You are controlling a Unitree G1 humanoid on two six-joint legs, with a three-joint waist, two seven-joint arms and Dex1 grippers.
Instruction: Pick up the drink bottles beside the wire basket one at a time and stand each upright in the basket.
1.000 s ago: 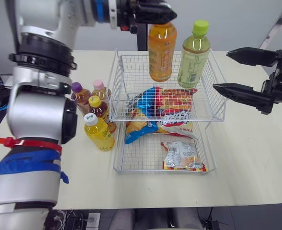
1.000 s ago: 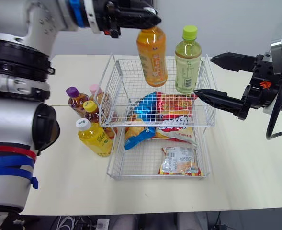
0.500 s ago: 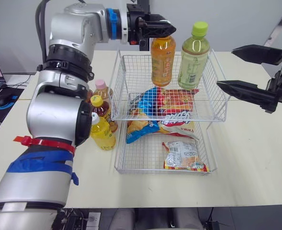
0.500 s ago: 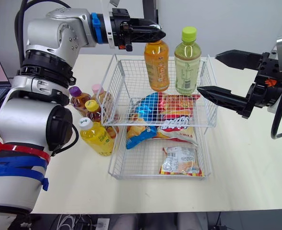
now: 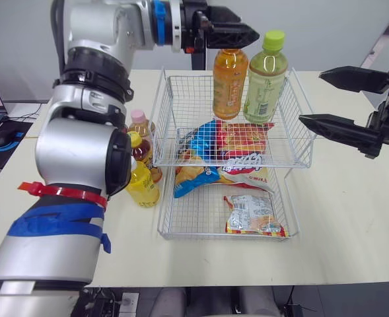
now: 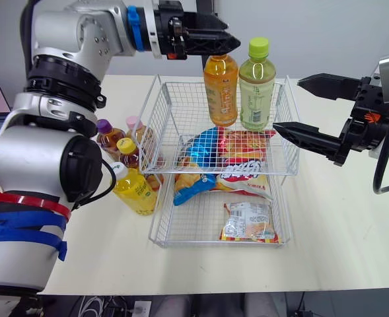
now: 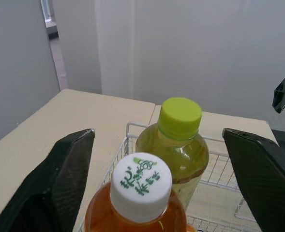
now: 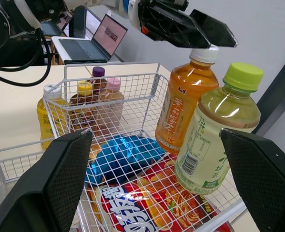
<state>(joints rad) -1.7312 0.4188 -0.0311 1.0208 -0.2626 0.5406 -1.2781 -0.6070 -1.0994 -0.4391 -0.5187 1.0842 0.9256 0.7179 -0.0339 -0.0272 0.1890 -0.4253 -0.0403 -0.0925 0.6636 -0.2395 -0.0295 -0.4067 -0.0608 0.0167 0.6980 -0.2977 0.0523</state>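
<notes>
In the upper tier of the basket (image 5: pixel 300 142) the orange bottle (image 5: pixel 229 82) stands upright, just beside the green bottle (image 5: pixel 265 79). The left gripper (image 5: pixel 250 34) hangs over its white cap with the fingers (image 7: pixel 60 169) spread wide on either side, grasping nothing. The right gripper (image 5: pixel 311 97) hovers at the basket's right side, its fingers (image 5: pixel 343 129) likewise released, and the other bottles (image 6: pixel 125 155) stand clustered on the surface (image 5: pixel 353 211) against the basket's left side.

In the basket's (image 5: pixel 224 236) upper tier, left bottle (image 5: pixel 230 82) stands just beside right bottle (image 5: pixel 265 79), above snack bags (image 5: pixel 237 142); loose bottles (image 6: pixel 131 191) cluster on the table (image 5: pixel 353 218) left of it.
</notes>
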